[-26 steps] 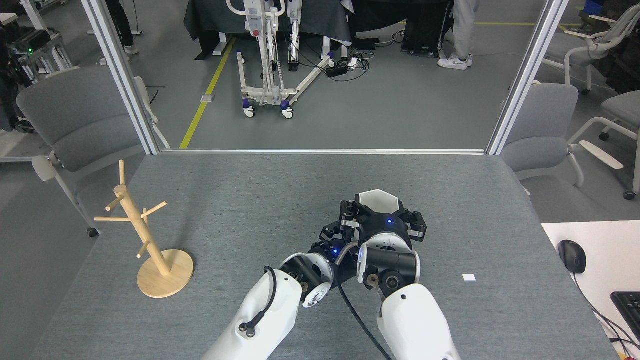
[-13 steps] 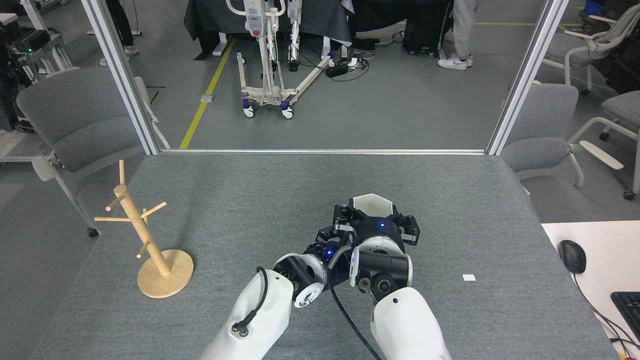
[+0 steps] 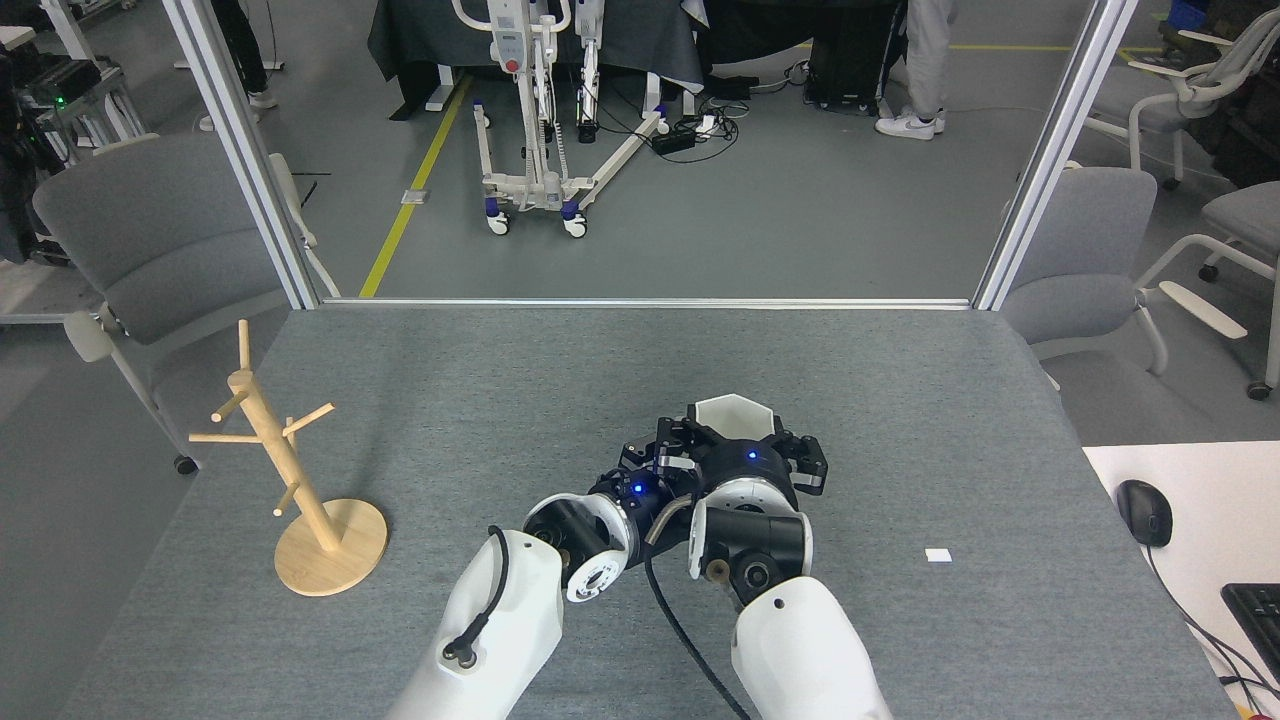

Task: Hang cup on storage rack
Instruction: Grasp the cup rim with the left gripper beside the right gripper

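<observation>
The white faceted cup [image 3: 733,414] shows only its hexagonal rim, just past the middle of the grey table. My right gripper [image 3: 742,446] is shut on it, with black fingers on both sides. My left gripper [image 3: 652,462] sits close against the cup's left side, dark and end-on, so its jaws do not show. The storage rack [image 3: 268,440], a light wooden post with thin pegs on a round base, stands upright at the table's left edge, well away from both grippers. Its pegs are bare.
A small white scrap [image 3: 937,555] lies on the table at the right. A mouse [image 3: 1143,512] and a keyboard [image 3: 1255,610] rest on a white desk at the far right. Grey chairs [image 3: 150,240] flank the table, and metal frame posts [image 3: 240,150] rise at its far corners.
Both arms have shifted left and slightly toward me, the right gripper carrying the cup along. The left gripper has stayed close beside it. The rack has not moved.
</observation>
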### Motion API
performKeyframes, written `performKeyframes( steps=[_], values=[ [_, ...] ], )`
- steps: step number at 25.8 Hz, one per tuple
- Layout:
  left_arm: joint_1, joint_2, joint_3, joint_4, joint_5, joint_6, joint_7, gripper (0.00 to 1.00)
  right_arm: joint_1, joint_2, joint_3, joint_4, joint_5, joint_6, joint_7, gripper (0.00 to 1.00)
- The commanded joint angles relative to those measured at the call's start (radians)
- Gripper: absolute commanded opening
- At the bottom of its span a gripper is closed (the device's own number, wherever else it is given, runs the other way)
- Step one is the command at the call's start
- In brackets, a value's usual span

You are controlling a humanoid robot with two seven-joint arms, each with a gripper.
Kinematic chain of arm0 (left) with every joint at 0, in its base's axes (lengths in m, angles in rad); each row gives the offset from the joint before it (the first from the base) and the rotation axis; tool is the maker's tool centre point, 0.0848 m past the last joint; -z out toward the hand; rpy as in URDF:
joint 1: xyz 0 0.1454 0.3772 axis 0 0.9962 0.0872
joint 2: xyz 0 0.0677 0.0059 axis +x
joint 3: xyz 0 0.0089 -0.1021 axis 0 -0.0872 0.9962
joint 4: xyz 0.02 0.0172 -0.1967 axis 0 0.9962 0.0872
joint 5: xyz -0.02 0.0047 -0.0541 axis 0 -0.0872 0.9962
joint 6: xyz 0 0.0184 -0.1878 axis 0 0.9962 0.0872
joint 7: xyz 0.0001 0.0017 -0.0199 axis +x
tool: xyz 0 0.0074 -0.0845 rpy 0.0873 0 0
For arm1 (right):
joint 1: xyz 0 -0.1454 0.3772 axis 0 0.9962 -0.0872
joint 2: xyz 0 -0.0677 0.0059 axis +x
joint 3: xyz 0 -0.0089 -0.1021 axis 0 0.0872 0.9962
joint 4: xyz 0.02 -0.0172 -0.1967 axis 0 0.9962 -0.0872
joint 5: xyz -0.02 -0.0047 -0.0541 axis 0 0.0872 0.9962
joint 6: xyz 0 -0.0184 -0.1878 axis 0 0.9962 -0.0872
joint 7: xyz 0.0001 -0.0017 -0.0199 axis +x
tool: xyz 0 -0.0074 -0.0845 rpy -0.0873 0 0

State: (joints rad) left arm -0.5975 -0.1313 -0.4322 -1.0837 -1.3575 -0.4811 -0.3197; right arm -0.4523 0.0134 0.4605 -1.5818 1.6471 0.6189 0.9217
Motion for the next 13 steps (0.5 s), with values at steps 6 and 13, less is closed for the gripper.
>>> performKeyframes(
  steps=[6, 13],
  values=[
    [0.015, 0.002, 0.004, -0.001, -0.005, -0.016, -0.007, 0.0, 0.001, 0.0, 0.0, 0.0, 0.0, 0.004, -0.006, 0.11],
    [0.015, 0.004, 0.004, 0.007, -0.006, -0.019, -0.01, 0.0, 0.0, -0.001, 0.007, 0.005, 0.0, 0.012, -0.006, 0.11]
  ],
)
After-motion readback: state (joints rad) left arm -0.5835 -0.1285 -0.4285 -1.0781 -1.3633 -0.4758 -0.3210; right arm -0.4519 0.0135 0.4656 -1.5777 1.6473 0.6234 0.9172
